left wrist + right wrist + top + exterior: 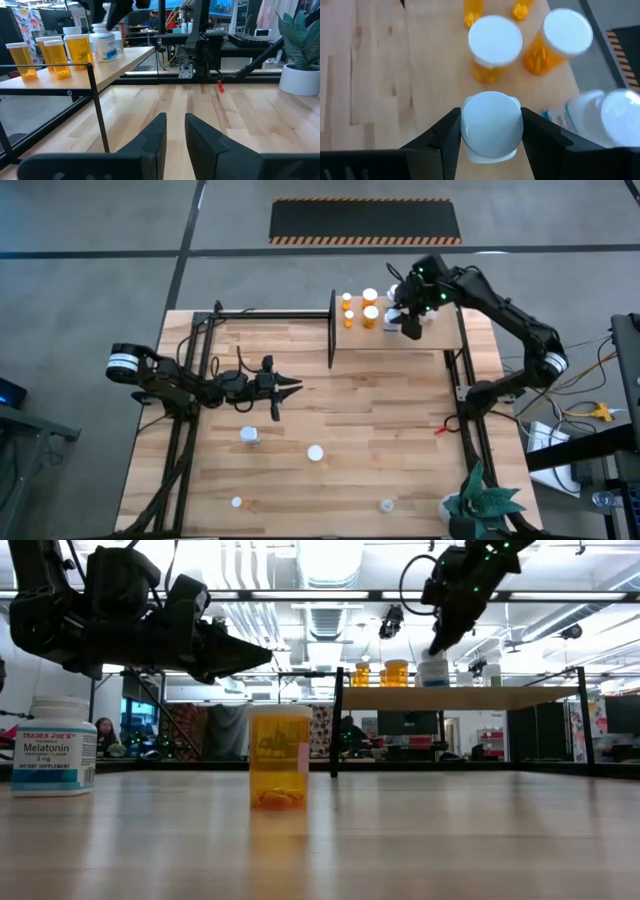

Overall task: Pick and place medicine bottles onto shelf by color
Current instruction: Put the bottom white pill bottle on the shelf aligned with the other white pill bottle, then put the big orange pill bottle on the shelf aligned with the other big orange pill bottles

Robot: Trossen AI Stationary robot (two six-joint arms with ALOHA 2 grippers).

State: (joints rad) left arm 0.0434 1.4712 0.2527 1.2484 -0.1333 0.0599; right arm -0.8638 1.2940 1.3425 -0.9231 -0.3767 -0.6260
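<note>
Right gripper (491, 131) clamps white bottle (492, 125) over shelf (440, 335); tilted release risks toppling 2 orange bottles (492, 47) just beside. Left gripper (175, 131) nearly shut, empty (waiting mid-table)

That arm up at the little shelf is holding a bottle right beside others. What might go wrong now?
The right end effector grips a white bottle close to the orange bottles on the shelf; its fingers might nudge one over. Another white bottle stands just beside it and may get bumped when the fingers open.
</note>
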